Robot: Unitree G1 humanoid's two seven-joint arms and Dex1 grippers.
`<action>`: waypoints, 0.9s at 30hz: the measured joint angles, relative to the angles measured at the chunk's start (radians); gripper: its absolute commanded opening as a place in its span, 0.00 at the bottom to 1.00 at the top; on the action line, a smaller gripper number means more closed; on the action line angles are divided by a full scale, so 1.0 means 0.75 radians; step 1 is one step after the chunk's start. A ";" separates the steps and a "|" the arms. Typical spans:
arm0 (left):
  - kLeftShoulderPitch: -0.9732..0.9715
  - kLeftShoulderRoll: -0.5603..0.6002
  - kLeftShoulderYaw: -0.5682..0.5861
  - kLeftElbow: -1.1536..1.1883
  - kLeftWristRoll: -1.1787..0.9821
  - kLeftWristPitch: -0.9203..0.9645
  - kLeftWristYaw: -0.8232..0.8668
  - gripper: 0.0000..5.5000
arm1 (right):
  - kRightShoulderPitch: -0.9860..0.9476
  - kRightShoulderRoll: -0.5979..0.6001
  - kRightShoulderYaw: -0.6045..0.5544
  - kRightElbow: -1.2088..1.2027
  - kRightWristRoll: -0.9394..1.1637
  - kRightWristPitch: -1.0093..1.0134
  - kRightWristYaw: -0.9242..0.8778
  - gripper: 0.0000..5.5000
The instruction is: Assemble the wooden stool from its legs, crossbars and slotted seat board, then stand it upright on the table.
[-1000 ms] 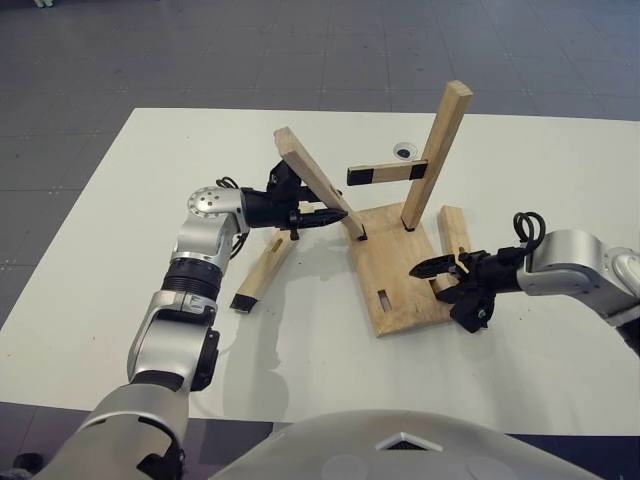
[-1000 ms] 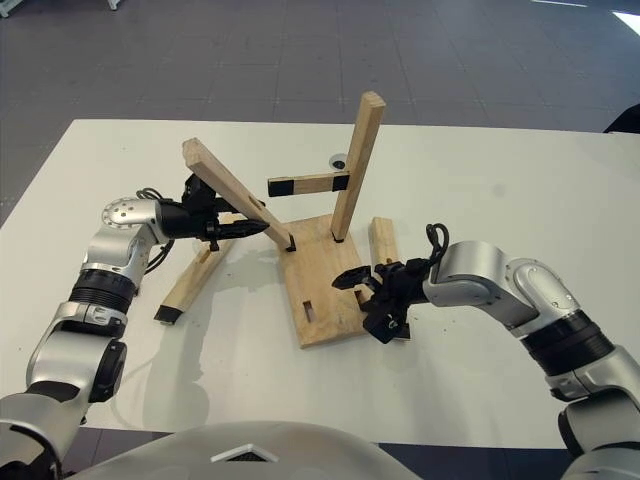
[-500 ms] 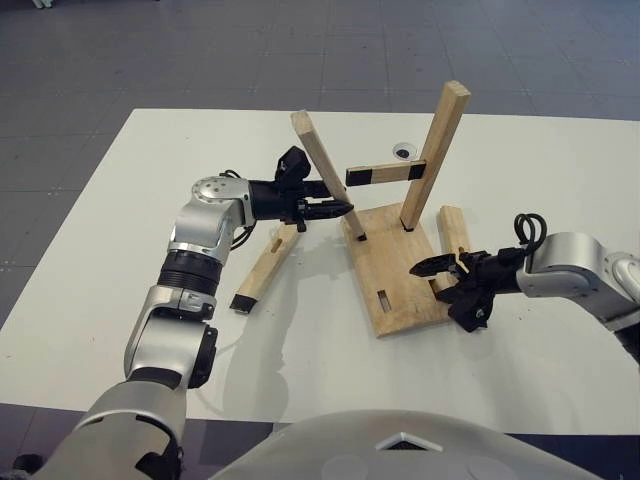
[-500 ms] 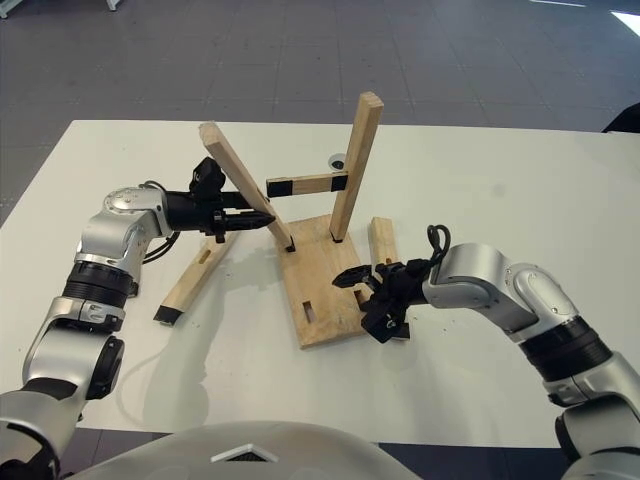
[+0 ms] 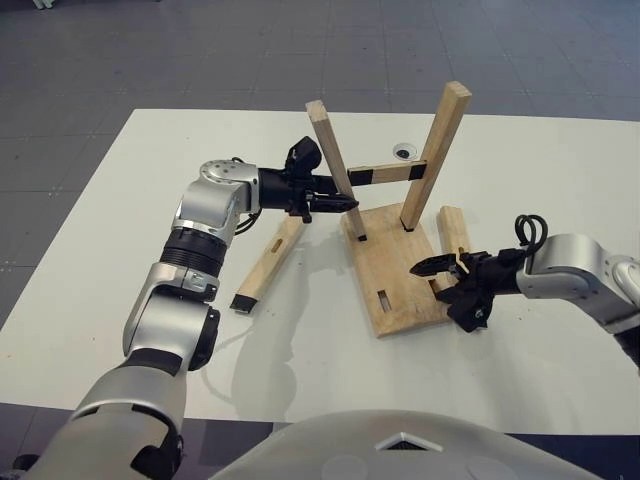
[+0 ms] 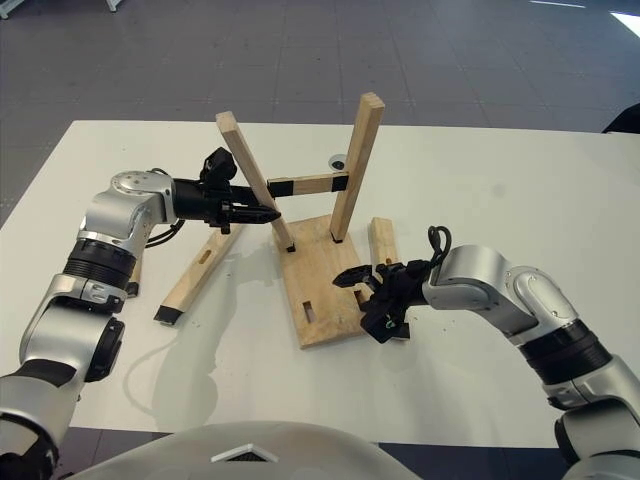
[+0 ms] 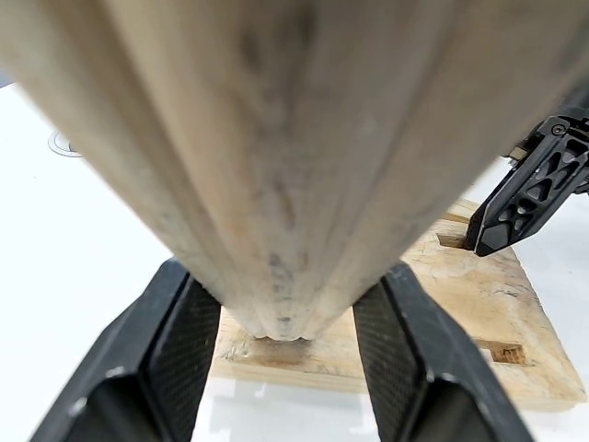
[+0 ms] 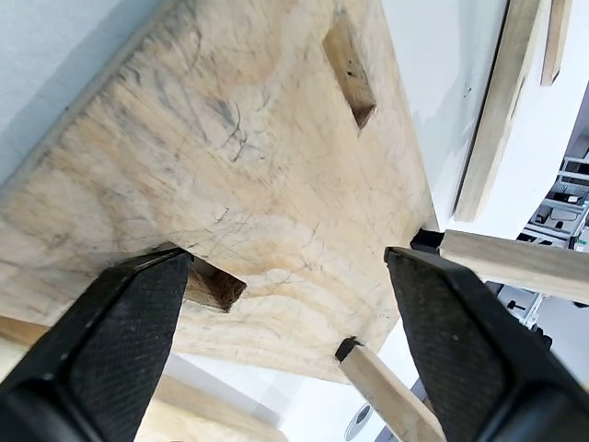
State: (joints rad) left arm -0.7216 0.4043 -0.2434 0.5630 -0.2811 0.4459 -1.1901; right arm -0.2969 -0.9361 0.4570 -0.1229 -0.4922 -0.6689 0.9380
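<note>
The seat board (image 5: pixel 395 275) lies flat on the white worktop (image 5: pixel 140 210), slots up. Two legs stand in the slots at its far end. The left leg (image 5: pixel 330 150) leans to the left, and the left jaws are closed on it about a third of the way up, one finger (image 7: pixel 175 350) on each side. The right leg (image 5: pixel 437 150) leans to the right and carries a crossbar (image 5: pixel 395 172) that points left. The crossbar's black tip reaches the left leg; whether the two touch cannot be told.

The right jaws stand wide open at the board's near right corner and hold nothing, with one finger (image 8: pixel 120 313) next to a slot. A loose leg (image 5: pixel 268 258) lies on the worktop left of the board. Another piece (image 5: pixel 453 232) lies along the board's right edge.
</note>
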 measured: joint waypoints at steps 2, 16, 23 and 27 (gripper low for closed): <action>-0.001 0.002 0.000 -0.001 0.000 -0.001 0.000 0.37 | 0.029 0.020 -0.023 -0.045 0.090 0.172 0.060 0.70; 0.005 -0.012 -0.024 0.001 0.002 -0.018 -0.001 0.37 | -0.006 0.199 -0.227 -0.278 0.506 0.650 0.075 0.42; 0.006 -0.012 -0.023 -0.005 0.001 -0.022 0.000 0.37 | -0.164 0.502 -0.393 -0.263 0.648 1.166 -0.227 0.31; 0.006 -0.013 -0.023 -0.005 0.001 -0.025 0.000 0.37 | -0.200 0.779 -0.432 -0.323 0.651 1.541 -0.562 0.24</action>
State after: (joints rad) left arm -0.7174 0.3949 -0.2610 0.5594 -0.2801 0.4271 -1.1902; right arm -0.4469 -0.3517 0.1329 -0.3651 -0.0037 0.4865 0.5166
